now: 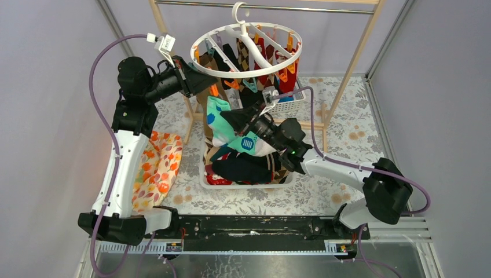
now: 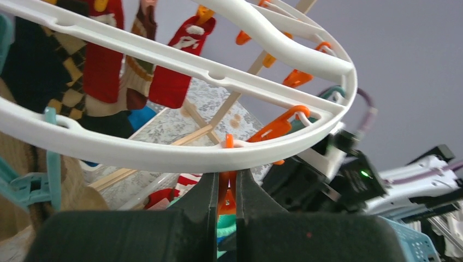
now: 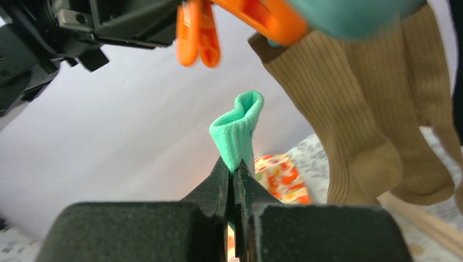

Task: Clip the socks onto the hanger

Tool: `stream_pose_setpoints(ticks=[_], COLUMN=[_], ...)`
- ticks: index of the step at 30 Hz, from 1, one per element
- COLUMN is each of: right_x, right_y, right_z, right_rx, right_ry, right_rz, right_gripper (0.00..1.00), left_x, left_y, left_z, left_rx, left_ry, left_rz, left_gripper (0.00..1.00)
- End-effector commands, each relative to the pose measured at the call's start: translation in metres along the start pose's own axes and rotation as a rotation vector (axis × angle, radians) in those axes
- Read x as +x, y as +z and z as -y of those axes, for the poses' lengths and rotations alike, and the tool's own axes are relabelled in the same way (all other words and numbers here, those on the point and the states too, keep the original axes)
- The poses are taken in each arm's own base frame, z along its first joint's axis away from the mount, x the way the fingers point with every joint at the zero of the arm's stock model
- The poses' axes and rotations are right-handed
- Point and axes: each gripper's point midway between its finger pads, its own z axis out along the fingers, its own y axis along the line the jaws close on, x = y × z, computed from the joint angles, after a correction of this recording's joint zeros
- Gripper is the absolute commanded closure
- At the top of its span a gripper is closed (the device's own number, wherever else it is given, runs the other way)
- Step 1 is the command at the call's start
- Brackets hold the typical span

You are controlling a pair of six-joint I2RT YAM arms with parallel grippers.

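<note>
From above: finding the hanger [image 1: 204, 65] hanging by its hook from the rail frame [image 1: 347, 69], with socks [image 1: 289, 87] dangling from clips inside and below the ring. Reaching in with the left hand [image 1: 200, 81] at the hanger's left rim, tips right at an orange clip [image 1: 214, 90]. Holding up a mint-green sock [image 1: 215, 110] with the right hand [image 1: 224, 114] just below the hanger's near rim. Leaving more socks heaped in a white basket [image 1: 204, 174] on the counter [image 1: 347, 127], well below the hanger.

From the left wrist: pinching the orange clip between fingers [image 2: 205, 207] drawn almost together, directly beneath the hanger's near rim. Showing red socks [image 2: 104, 60] and an argyle sock [image 2: 38, 60] clipped on the hanger's far side. Showing a teal clip [image 2: 33, 183] dangling under the rim at the left. Catching the right arm, green light lit, just below the hanger at the right.

From the right wrist: clamping the mint-green sock low on its cuff [image 3: 240, 125], fingers fully closed on the fabric and the cuff standing upright above the tips. Keeping the cuff beneath the hanger's orange clip and slightly to its right, apart and not touching. Showing tan socks [image 3: 338, 109] hanging from the hanger at the right.
</note>
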Motion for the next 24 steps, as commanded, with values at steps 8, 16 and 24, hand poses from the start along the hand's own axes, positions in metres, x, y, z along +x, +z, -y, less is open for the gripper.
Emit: stream_pose_setpoints(ticks=[8,16,24], right_x=[-0.029,-0.049,-0.058], right_y=[-0.021,-0.015,-0.007], right_z=[-0.048,-0.045,-0.043], right_rx=[-0.540,-0.666,-0.696], right_ry=[0.410,0.467,0.481], right_rz=[-0.082,-0.070,-0.058], right_gripper=[1.00,1.00,1.00], left_x=[0.010,0.013,0.014], left_y=[0.002,-0.001,-0.001], left_z=[0.034,0.040,0.041], left_rx=[0.250,0.288,0.299], left_ry=[-0.074,-0.076,-0.084], left_rz=[-0.076,-0.103,-0.111], left_gripper=[1.00,1.00,1.00])
